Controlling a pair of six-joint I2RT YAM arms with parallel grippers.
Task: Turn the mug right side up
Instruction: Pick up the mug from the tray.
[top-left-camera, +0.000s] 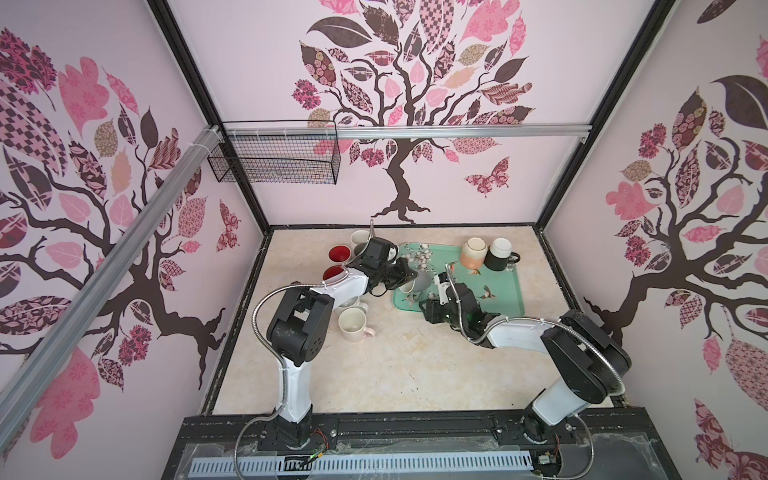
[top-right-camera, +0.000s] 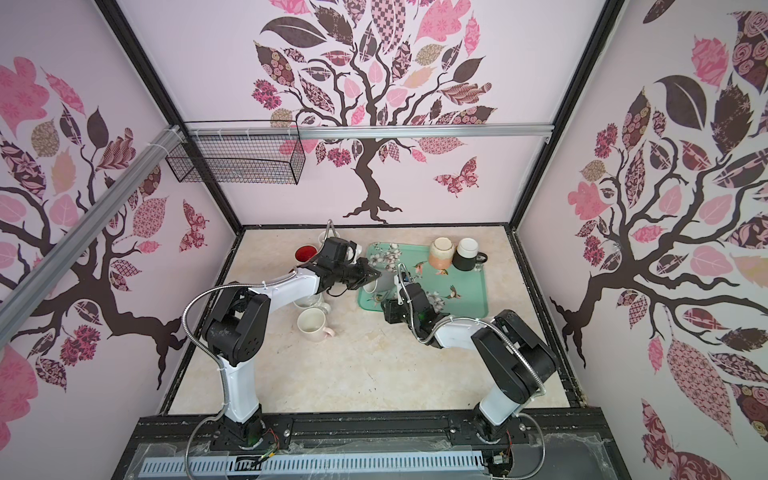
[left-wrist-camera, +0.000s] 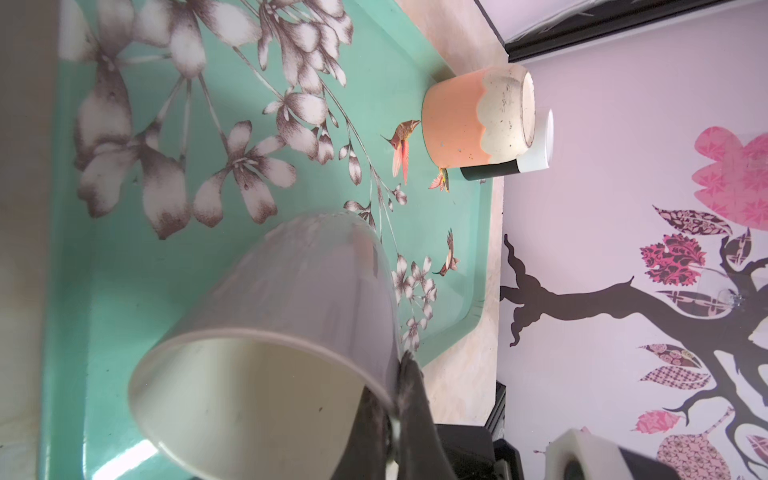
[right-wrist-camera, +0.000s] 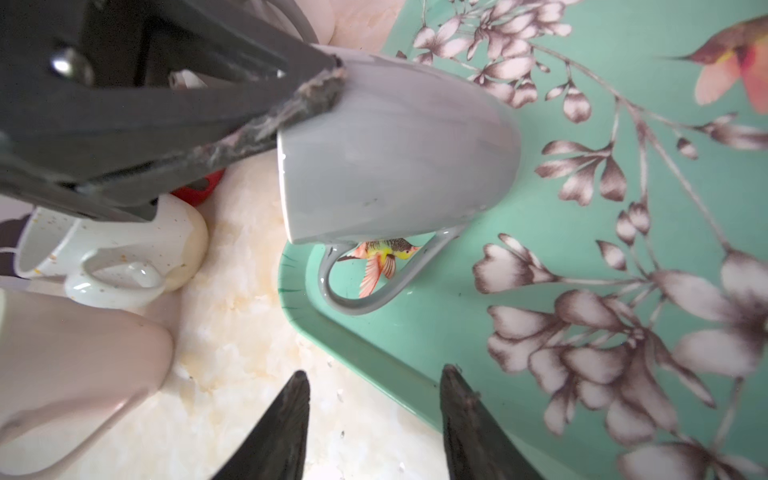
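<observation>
Marble counter (top-left-camera: 395, 365): carries the tray, with upright cups (top-left-camera: 352, 326) to the tray's left; the likely set-down ground.
Teal tray (top-left-camera: 507, 299): inverted cups (top-left-camera: 473, 252) stand at its far edge; the task's mug is over its near left corner.
Grey mug (right-wrist-camera: 395, 158): tipped on its side, mouth toward the upright cups, handle (right-wrist-camera: 361, 291) hanging toward the tray. Whether the handle touches the tray I cannot tell. About half turned, I judge.
Left claw (left-wrist-camera: 395, 395): clamped narrow on the rim, one finger inside, one outside. Hold the mug steady until the right claw has the handle, then let go; a rim pinch can slip.
Right claw (right-wrist-camera: 376, 374): jaws part-way apart, empty, just short of the handle; about to close on it and take over the mug.
</observation>
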